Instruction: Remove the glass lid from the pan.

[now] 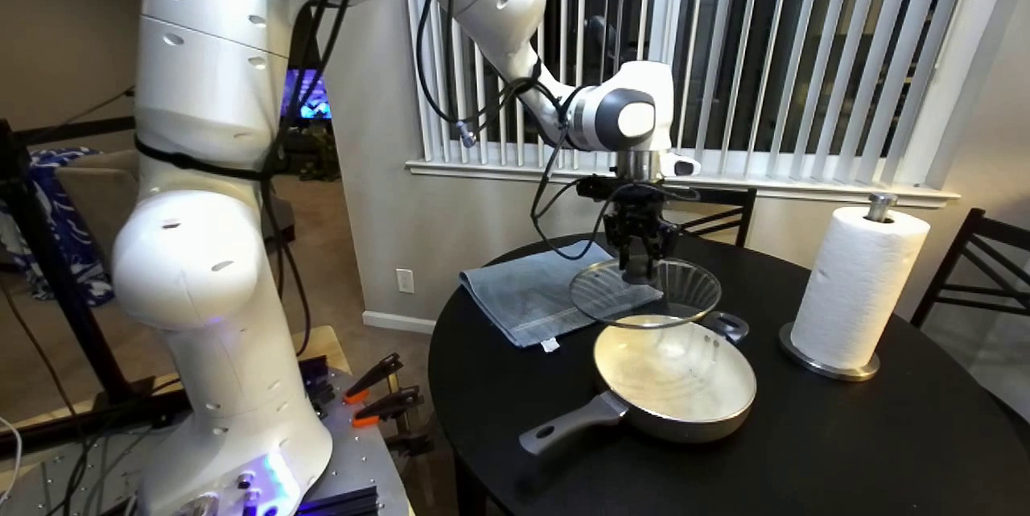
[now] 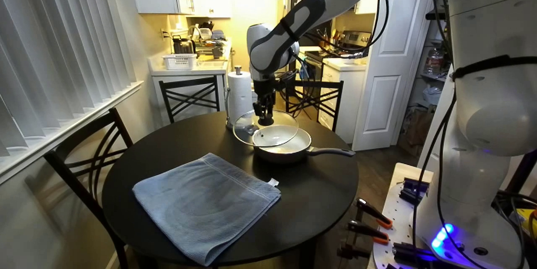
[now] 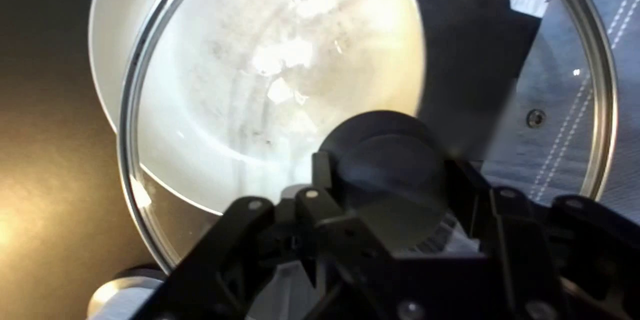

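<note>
In an exterior view I record the claw (image 1: 640, 260) over the table (image 1: 813, 443), closed in on the knob (image 1: 637, 271) of the glass lid (image 1: 653, 303). The lid's whole ring shows, overlapping only the far edge of the pan (image 1: 676, 375), whose pale inside lies mostly uncovered. I judge the lid gripped and off its seat.

In an exterior view the lid looks slightly tilted and set over to the side away from the pan's handle (image 2: 333, 152). It appears raised, though I cannot confirm from here that every part of its edge is free of the rim. The folded cloth (image 2: 205, 206) lies flat on the table, near the pan.

In the wrist view the fingers (image 3: 321, 172) stand against both sides of the knob, parted by no more than its width. Through the glass I see pan, table and some cloth, so the lid is only partly clear sideways. Left to do, in my judgement: carry it fully past the pan, set it down and release.
</note>
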Robot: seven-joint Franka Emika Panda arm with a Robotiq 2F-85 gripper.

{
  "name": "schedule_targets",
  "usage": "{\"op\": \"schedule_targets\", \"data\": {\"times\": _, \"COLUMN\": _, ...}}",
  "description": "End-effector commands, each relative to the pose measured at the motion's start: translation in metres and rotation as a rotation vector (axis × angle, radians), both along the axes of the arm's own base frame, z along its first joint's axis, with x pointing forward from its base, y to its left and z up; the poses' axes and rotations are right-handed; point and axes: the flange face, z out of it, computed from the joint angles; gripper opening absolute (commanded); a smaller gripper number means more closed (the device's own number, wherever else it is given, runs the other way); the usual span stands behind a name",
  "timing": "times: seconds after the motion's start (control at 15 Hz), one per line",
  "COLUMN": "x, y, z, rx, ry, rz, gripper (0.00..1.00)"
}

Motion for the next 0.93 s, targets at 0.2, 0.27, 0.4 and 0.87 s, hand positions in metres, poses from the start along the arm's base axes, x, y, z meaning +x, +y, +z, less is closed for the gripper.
{"op": "schedule_targets", "data": {"times": 0.2, "x": 0.000, "y": 0.127, "z": 0.012, "rx": -0.024, "ry": 0.091, "rz": 0.301, "gripper": 0.33}}
{"op": "schedule_targets", "data": {"times": 0.27, "x": -0.001, "y": 0.147, "z": 0.009, "rx": -0.011, "ry": 0.109, "rz": 0.341, "gripper": 0.33}}
{"op": "schedule_targets", "data": {"times": 0.4, "x": -0.001, "y": 0.183, "z": -0.001, "rx": 0.015, "ry": 0.119, "rz": 0.424, "gripper": 0.33}}
{"op": "schedule_targets", "data": {"times": 0.87, "x": 0.018, "y": 0.231, "z": -0.051, "rx": 0.046, "ry": 0.042, "rz": 0.584, "gripper": 0.33}}
